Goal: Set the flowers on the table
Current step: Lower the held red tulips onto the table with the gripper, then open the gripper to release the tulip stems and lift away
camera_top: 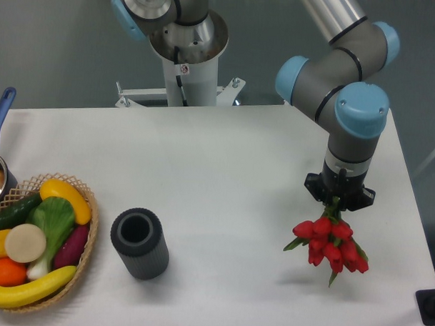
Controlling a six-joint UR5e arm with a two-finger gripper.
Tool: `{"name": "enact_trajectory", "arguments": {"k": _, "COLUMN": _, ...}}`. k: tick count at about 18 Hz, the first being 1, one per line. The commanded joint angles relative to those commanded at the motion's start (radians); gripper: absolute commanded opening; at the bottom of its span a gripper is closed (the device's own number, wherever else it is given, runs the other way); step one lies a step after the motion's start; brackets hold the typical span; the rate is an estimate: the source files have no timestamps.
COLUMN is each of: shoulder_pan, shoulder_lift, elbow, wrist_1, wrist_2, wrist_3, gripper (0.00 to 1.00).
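You have the claw (337,201) over the right side of the counter (231,171), pointing straight down from the grey arm with its blue caps; its fingers are closed on the green stems of the flowers (329,243), which hang buds-down just beneath it. The bunch of red tulips spreads out below the grip, a green leaf poking out to the left and another at the bottom; a faint shadow lies on the white surface under and slightly left of the buds, and you cannot tell from this view whether the lowest buds touch the counter or hang just above it.

Well apart from the bunch, toward the front left, you see a dark grey ribbed cylinder (139,242) standing upright with its open mouth facing up; just beside it, at the left edge, sits a round wicker basket (91,234) holding play food: a yellow banana (27,286) along the front, an orange (6,271), a purple piece (72,245), a green leafy vegetable (52,220), a dark green cucumber (12,211), another yellow piece (67,198) at the back and a pale round disc (25,243) in the middle. Behind the basket, a pot with a blue handle (0,116) is cut off by the left edge; at the front right corner a small black object (431,306) is only partly in view.
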State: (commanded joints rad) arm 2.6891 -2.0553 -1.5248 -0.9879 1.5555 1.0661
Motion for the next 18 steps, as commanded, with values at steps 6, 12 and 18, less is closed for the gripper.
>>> {"name": "enact_trajectory", "arguments": {"k": 6, "shoulder_pan": -0.008, "shoulder_lift": 0.007, "elbow": -0.092, "wrist_1": 0.139, "wrist_2": -0.025, "wrist_3": -0.011, "gripper": 1.0}}
{"name": "enact_trajectory", "arguments": {"k": 12, "shoulder_pan": 0.044, "shoulder_lift": 0.072, "elbow": -0.118, "wrist_1": 0.158, "wrist_2": -0.021, "wrist_3": -0.014, "gripper": 1.0}}
{"name": "enact_trajectory", "arguments": {"k": 18, "shoulder_pan": 0.1, "shoulder_lift": 0.084, "elbow": -0.115, "wrist_1": 0.161, "wrist_2": -0.022, "wrist_3": 0.073, "gripper": 1.0}}
